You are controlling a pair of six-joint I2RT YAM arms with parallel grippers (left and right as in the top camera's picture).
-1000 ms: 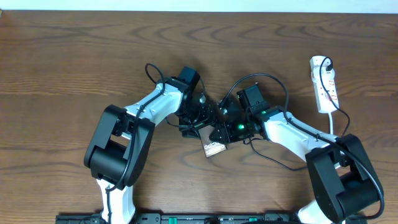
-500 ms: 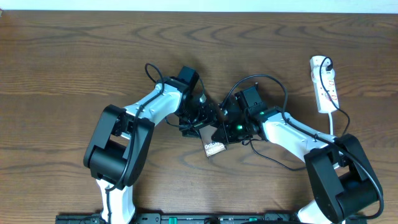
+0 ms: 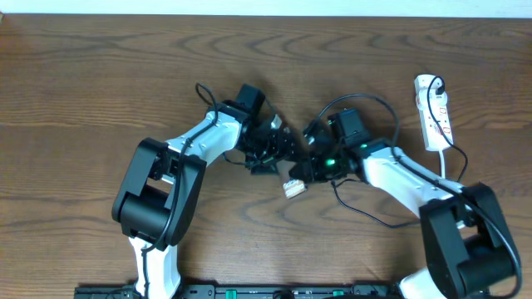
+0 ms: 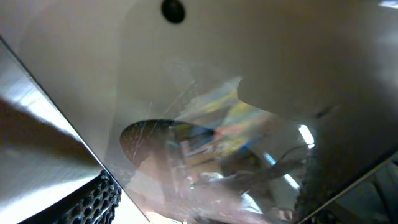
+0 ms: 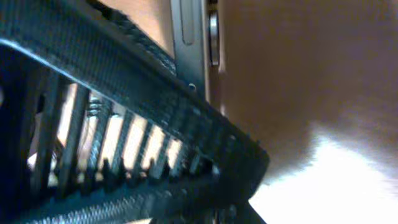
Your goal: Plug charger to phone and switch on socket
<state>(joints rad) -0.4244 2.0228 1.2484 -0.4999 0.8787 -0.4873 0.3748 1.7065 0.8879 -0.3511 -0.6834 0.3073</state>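
Observation:
The phone (image 3: 293, 188) is held tilted off the table between the two grippers, and only a pale edge of it shows from overhead. Its glossy grey face (image 4: 186, 93) fills the left wrist view. My left gripper (image 3: 278, 152) is shut on the phone, with its fingers (image 4: 199, 205) at the bottom corners of that view. My right gripper (image 3: 309, 169) is pressed against the phone's silver edge (image 5: 186, 37), and its fingers (image 5: 242, 174) are closed. The black charger cable (image 3: 359, 100) loops into that gripper, and its tip is hidden. The socket (image 3: 434, 112) lies at the far right.
The brown wooden table (image 3: 100, 75) stretches out to the left. The charger cable (image 3: 374, 220) also trails across the table below the right arm. A black plug (image 3: 437, 84) sits in the socket's far end.
The phone has been lifted, and its Galaxy lettering no longer shows. Both grippers have shifted slightly right and toward the far side.

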